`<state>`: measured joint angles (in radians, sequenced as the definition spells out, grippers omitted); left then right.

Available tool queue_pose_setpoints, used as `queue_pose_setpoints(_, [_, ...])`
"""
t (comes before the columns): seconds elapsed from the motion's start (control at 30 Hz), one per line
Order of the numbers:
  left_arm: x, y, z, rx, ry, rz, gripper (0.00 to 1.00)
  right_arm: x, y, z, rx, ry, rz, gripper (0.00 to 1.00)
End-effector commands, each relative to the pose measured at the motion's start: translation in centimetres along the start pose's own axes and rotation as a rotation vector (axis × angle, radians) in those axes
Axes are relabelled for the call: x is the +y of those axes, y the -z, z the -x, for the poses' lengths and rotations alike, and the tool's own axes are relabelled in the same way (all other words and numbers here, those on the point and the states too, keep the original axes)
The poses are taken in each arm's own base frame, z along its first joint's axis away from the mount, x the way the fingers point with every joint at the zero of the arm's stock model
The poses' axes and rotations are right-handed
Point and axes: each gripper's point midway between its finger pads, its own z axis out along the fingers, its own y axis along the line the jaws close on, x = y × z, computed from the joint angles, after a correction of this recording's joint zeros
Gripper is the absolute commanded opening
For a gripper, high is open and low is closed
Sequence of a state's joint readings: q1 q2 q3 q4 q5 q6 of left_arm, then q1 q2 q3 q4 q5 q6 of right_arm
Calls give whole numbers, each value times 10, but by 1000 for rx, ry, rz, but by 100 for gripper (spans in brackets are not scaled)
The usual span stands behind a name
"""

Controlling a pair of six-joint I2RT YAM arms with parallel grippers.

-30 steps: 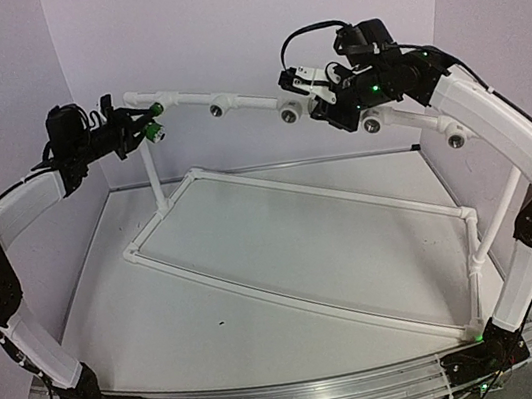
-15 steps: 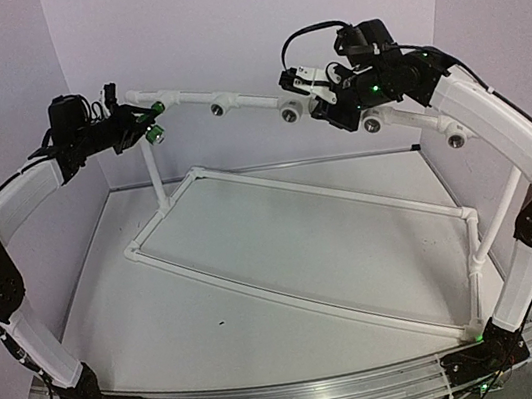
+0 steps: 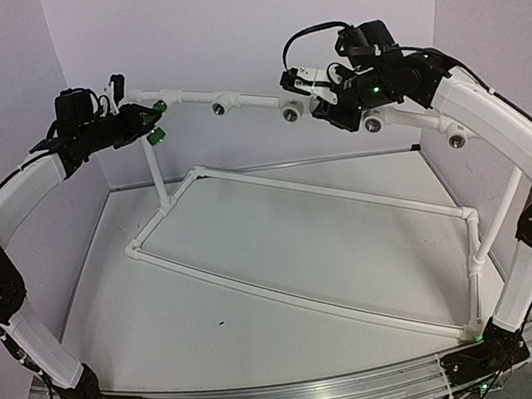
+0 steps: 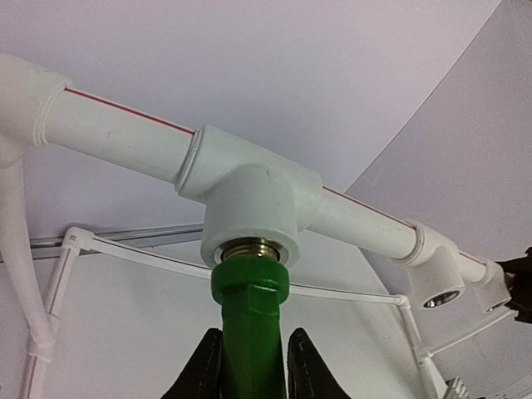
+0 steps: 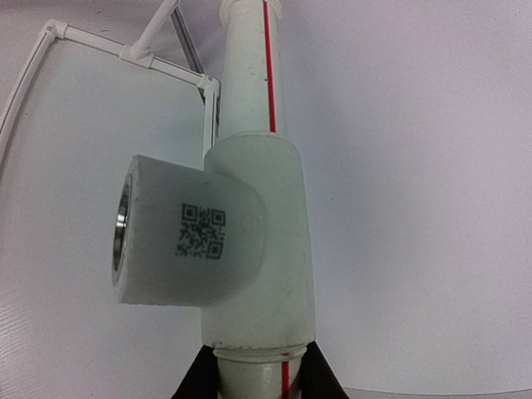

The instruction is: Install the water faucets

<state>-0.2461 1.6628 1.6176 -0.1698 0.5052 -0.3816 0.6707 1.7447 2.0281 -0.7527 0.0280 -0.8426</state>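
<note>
Against lilac walls, the likely rigid faucet [image 4: 249,307] was pinched by its green body in the left tool [image 4: 253,362], pipe [image 5: 249,75] in the right tool [image 5: 259,372].

The water faucet [image 4: 249,320] has a bright green body with a hexagonal collar and a metal threaded end. It stands clamped between the fingers of the left gripper [image 4: 253,345], projecting straight out past the fingertips. Its metal end sits in the socket of the white tee fitting [image 4: 249,204] directly ahead of that gripper.
</note>
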Motion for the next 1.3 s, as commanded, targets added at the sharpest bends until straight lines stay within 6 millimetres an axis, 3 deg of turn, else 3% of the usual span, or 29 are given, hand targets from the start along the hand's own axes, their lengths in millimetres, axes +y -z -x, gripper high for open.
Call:
queue_pose_setpoints(0.0, [-1,-14,1,-17,-177,74,0,77,30,33,-150,38,307,0])
queue_pose_setpoints(0.47, [-2,-14,-5,4,-658,173,0,78,36,29,-144,43,301,0])
queue_pose_setpoints(0.9, [-13,-21,3,-42,-1132,411,0,76,38,28,-140,52,289,0])
queue_pose_setpoints(1.27, [-13,-22,-2,-113,-1729,645,0,77,40,23,-126,55,282,0])
